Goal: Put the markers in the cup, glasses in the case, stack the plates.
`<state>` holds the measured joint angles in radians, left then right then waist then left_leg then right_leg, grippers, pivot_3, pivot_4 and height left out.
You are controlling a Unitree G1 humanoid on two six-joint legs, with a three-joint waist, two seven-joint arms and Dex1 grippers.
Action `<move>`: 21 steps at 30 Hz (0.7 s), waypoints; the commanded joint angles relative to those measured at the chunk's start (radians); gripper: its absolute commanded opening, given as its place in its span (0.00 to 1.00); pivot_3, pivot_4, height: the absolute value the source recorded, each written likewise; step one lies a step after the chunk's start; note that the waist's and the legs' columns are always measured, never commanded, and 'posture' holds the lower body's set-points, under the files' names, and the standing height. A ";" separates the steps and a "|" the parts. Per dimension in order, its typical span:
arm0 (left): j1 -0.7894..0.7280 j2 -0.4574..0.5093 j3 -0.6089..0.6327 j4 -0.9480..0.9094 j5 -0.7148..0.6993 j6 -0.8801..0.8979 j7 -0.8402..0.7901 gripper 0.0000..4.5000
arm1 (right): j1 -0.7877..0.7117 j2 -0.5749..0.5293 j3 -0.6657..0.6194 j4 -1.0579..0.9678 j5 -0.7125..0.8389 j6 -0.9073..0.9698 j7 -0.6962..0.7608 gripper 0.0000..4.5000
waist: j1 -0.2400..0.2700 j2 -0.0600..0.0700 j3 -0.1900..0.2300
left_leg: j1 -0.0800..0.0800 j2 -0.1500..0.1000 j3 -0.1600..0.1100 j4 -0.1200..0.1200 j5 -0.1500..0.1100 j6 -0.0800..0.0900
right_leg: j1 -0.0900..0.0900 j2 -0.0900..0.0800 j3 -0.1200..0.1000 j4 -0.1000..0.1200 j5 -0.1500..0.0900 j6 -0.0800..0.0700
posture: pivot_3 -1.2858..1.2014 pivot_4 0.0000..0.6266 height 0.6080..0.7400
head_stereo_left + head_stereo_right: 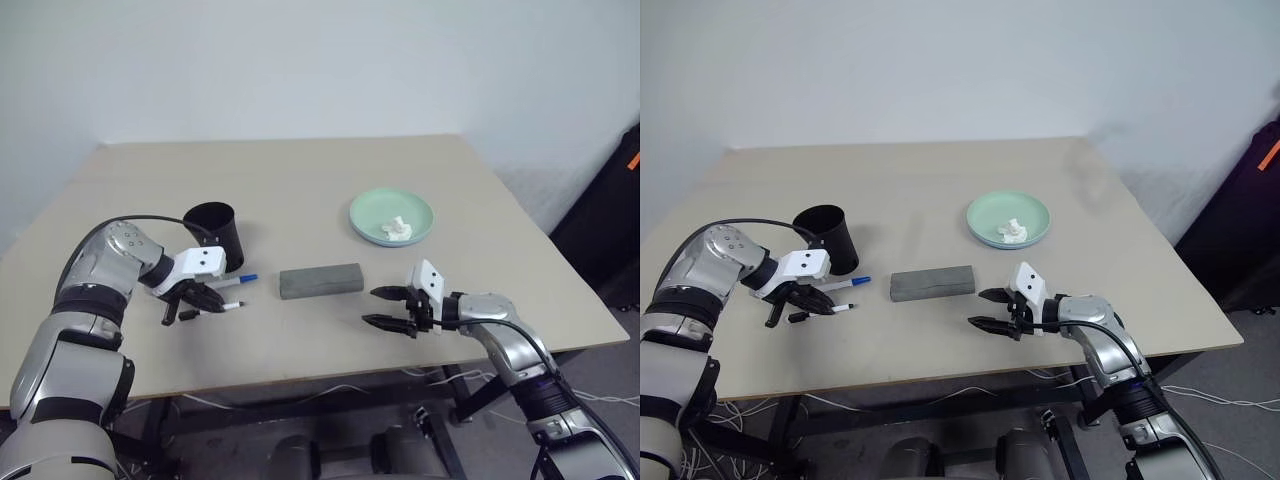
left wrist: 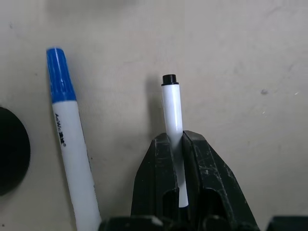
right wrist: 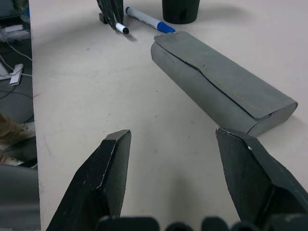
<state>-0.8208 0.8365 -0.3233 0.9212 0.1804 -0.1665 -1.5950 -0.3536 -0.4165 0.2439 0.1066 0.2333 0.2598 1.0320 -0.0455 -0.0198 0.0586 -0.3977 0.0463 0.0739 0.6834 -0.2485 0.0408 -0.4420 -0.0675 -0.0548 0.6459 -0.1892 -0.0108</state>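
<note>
Left gripper pinches a white marker by its barrel, just in front of the black cup; a blue-capped marker lies alongside. Grey case sits shut, further right. Right gripper spread, bare table around it.

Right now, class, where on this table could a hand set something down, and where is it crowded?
Free: the far half of the table behind the cup and plate, and the near edge in front of the case. Crowded: by the cup, where the left claw pinches one marker beside another.
</note>
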 commanded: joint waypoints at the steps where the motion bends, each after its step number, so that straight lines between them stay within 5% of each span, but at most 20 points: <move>1: 0.022 0.042 0.036 -0.154 -0.172 0.102 -0.019 0.01 | -0.039 0.001 -0.014 -0.008 0.008 -0.014 0.011 0.68 | 0.000 0.000 0.000 | 0.000 0.000 0.000 0.000 0.000 0.000 | 0.000 0.000 0.000 0.000 0.000 0.000 | 0.52 0.00 1.00; 4: 0.048 0.043 0.104 -0.311 -0.358 0.245 -0.019 0.01 | -0.049 0.004 -0.010 0.002 0.006 -0.018 0.017 0.68 | 0.001 0.000 0.000 | -0.001 0.000 -0.001 0.000 0.000 0.000 | 0.000 0.000 0.000 0.000 0.000 0.000 | 0.52 0.00 1.00; 10: 0.002 -0.068 0.304 -0.445 -0.506 0.493 0.161 0.01 | -0.076 0.011 -0.002 0.025 -0.006 -0.029 0.020 0.68 | 0.000 -0.001 0.000 | -0.001 -0.001 -0.002 0.002 0.000 0.001 | 0.002 -0.001 0.000 0.000 0.000 0.000 | 0.52 0.00 1.00; 21: 0.082 -0.217 0.503 -0.516 -0.474 0.329 0.656 0.01 | -0.133 0.029 -0.023 0.031 0.008 -0.024 -0.003 0.68 | 0.000 -0.001 0.000 | 0.003 0.000 -0.001 0.000 0.001 0.000 | 0.002 0.002 0.004 0.001 0.001 0.000 | 0.52 0.00 1.00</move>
<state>-0.7291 0.6180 0.1435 0.4270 -0.3102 0.2170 -0.9990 -0.4612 -0.3878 0.2491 0.1658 0.2268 0.2405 1.0290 -0.0459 -0.0205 0.0585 -0.3951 0.0459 0.0731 0.6833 -0.2479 0.0412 -0.4402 -0.0652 -0.0504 0.6467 -0.1881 -0.0104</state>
